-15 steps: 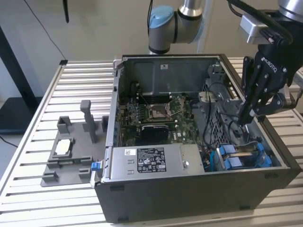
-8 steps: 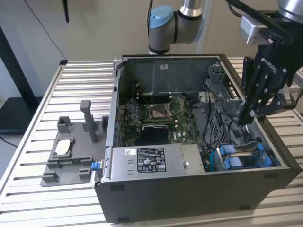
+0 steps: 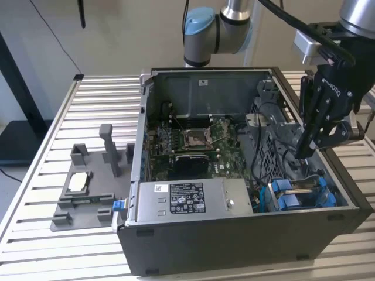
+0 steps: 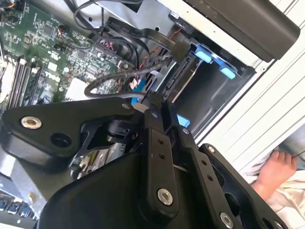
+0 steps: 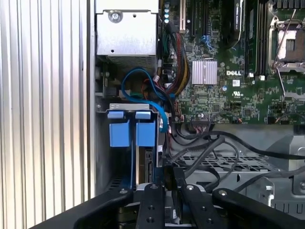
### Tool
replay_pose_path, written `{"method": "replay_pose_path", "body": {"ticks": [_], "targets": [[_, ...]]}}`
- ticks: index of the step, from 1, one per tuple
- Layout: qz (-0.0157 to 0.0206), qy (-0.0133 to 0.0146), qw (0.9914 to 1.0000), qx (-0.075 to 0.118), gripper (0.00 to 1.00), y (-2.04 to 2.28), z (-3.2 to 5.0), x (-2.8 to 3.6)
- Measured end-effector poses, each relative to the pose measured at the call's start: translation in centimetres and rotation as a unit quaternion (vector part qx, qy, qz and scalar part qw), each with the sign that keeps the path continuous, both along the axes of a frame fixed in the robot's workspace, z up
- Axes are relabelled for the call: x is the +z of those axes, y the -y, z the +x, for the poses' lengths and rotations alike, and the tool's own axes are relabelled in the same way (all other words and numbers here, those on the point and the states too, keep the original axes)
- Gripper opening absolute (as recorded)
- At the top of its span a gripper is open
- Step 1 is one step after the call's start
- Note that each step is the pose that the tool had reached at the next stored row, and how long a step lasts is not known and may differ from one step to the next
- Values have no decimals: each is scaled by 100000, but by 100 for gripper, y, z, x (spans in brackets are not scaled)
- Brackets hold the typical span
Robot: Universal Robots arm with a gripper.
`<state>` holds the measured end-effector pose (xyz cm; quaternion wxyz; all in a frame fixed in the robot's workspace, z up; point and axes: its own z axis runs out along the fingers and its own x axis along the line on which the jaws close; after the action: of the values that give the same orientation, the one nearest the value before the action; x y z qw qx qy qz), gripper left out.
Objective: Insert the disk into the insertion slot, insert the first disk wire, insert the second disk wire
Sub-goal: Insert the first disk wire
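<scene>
The gripper (image 3: 302, 152) hangs fingertips-down inside the case (image 3: 234, 240), fingers pressed together; whether they grip anything is unclear. The disk (image 5: 119, 133) sits ahead of it, and the second wrist view adds a person's hand (image 4: 279, 167).

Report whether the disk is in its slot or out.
In. In the first wrist view the disk sits inside the drive bay, its blue carrier at the bay's mouth.

The disk (image 5: 145, 133) — blue-framed — sits edge-on in the drive bay (image 5: 102, 143).
</scene>
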<state>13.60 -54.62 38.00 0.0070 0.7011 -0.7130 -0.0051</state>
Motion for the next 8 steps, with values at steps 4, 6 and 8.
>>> {"method": "replay_pose_path", "body": {"ticks": [4,6,8], "targets": [[-113,1044,99994,22,19,0,0,-30],[-167,1514,99988,45,19,1,0,-45],[-191,1808,99983,83,19,3,0,-63]]}}
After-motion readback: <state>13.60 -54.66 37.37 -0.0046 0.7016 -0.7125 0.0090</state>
